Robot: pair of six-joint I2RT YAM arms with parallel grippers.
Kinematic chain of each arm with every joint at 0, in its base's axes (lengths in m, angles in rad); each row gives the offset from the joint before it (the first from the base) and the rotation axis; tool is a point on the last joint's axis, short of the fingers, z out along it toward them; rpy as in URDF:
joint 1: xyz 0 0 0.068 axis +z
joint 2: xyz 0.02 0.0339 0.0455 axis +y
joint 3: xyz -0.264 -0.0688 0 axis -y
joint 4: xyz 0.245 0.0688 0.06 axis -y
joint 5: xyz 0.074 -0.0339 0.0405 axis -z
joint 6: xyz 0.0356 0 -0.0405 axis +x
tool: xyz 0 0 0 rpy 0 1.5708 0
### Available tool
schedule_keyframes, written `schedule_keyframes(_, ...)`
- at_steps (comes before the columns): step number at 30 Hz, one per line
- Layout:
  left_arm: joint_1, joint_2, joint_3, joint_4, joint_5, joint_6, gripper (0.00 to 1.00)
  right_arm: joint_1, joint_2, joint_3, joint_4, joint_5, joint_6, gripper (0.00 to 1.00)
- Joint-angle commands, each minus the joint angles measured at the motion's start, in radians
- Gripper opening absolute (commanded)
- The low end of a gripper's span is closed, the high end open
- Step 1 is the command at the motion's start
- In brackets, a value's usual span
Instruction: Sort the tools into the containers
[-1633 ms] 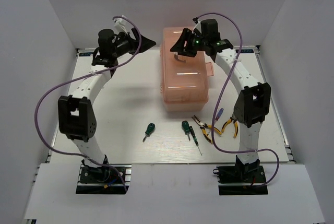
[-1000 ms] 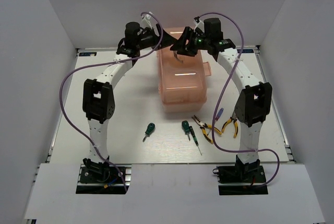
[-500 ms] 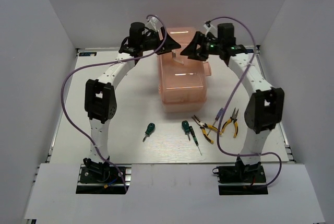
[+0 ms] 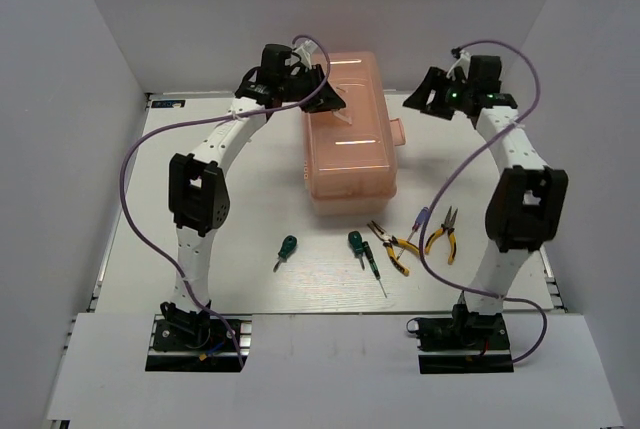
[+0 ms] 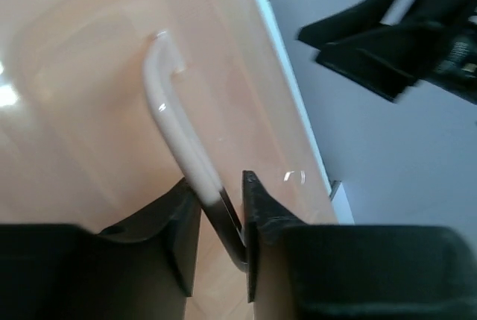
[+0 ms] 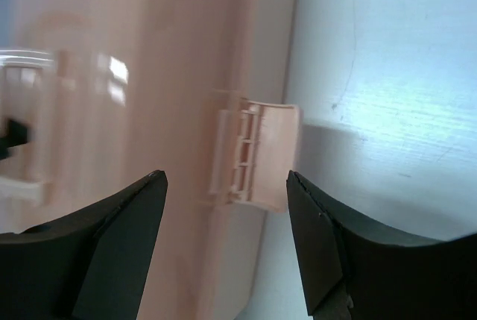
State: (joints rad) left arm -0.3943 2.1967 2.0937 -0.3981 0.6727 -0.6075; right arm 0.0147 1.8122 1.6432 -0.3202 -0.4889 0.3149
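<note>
The salmon-pink toolbox (image 4: 350, 149) stands closed at the table's back centre. My left gripper (image 4: 325, 99) is over its lid, and its fingers (image 5: 221, 201) are shut on the white lid handle (image 5: 175, 111). My right gripper (image 4: 415, 104) hangs open just right of the box, the latch tab (image 6: 257, 156) showing between its spread jaws without touching them. In front of the box lie the tools: a stubby green screwdriver (image 4: 286, 249), a second green one (image 4: 354, 241), a long thin screwdriver (image 4: 374, 267), a blue-handled screwdriver (image 4: 420, 219) and two yellow-handled pliers (image 4: 390, 244) (image 4: 443, 237).
White walls close in the table on the left, back and right. Purple cables loop from both arms. The right arm's dark shape (image 5: 387, 44) shows beyond the box in the left wrist view.
My left gripper swung right onto the lid and closed on the handle. My right gripper drew back off the lid to the right side of the box.
</note>
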Motion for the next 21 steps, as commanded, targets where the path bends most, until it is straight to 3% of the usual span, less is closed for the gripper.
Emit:
schedule_keyframes(1, -0.017, 0.015, 0.044, -0.123, -0.064, 0.041, 0.32, -0.005, 0.159, 0.064, -0.046, -0.085, 0.015, 0.72)
schedule_keyframes(5, -0.017, 0.037, 0.109, -0.143, -0.064, 0.019, 0.18, -0.001, 0.222, 0.095, -0.028, -0.106, -0.003, 0.72)
schedule_keyframes(10, -0.017, 0.046, 0.118, -0.125, -0.073, -0.011, 0.12, -0.004, 0.298, 0.118, -0.002, -0.129, -0.005, 0.73)
schedule_keyframes(12, -0.017, 0.046, 0.118, -0.114, -0.073, -0.021, 0.09, -0.002, 0.309, 0.106, 0.015, -0.177, 0.010, 0.68)
schedule_keyframes(14, -0.017, 0.046, 0.118, -0.105, -0.073, -0.034, 0.04, -0.004, 0.315, 0.072, 0.093, -0.292, 0.068, 0.42)
schedule_keyframes(16, -0.017, 0.046, 0.141, -0.096, -0.073, -0.055, 0.00, -0.004, 0.309, 0.037, 0.122, -0.316, 0.081, 0.00)
schedule_keyframes(21, -0.003, 0.008, 0.155, -0.044, -0.082, -0.106, 0.00, -0.054, 0.299, 0.020, 0.124, -0.298, 0.079, 0.00)
